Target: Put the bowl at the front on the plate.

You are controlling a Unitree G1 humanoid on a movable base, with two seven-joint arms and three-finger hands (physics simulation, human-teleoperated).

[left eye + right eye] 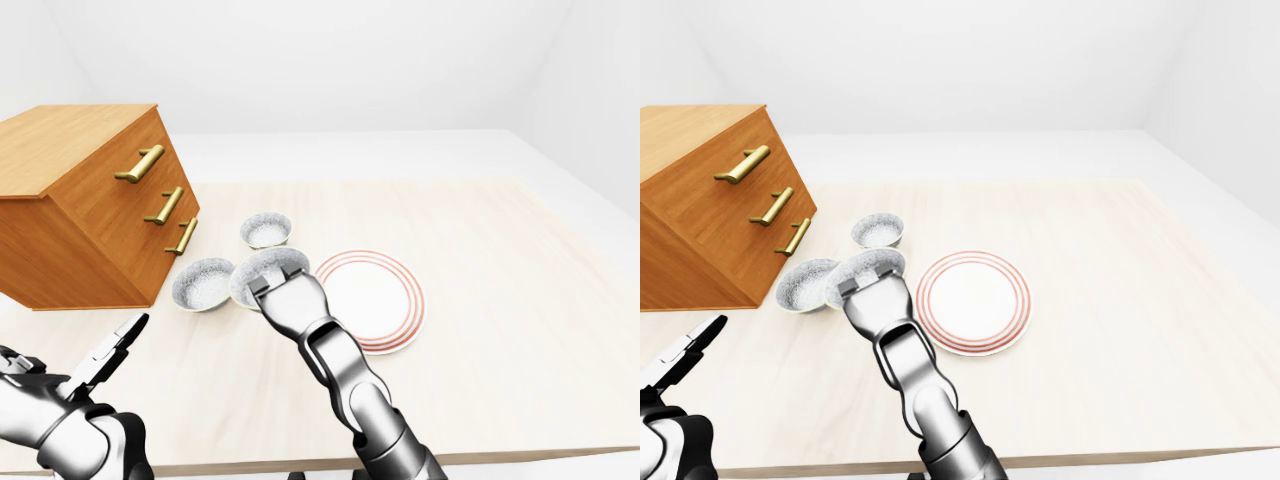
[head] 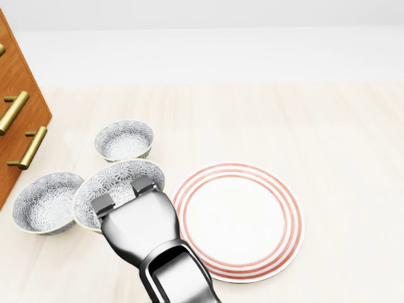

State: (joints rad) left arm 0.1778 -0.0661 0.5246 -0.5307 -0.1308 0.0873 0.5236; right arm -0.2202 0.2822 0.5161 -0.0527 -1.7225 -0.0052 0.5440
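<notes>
A grey-patterned bowl (image 2: 117, 182) is held in my right hand (image 2: 123, 194), whose fingers (image 2: 142, 185) hook over its near rim and are shut on it. In the head view the bowl sits just left of the red-ringed white plate (image 2: 240, 218) and partly covers a second bowl. The plate has nothing on it. My left hand (image 1: 115, 350) hangs open at the lower left of the left-eye view, away from the bowls.
Two more patterned bowls rest on the pale wooden table, one (image 2: 124, 142) above the held bowl and one (image 2: 41, 203) to its left. A wooden dresser (image 1: 80, 200) with brass handles stands at the left.
</notes>
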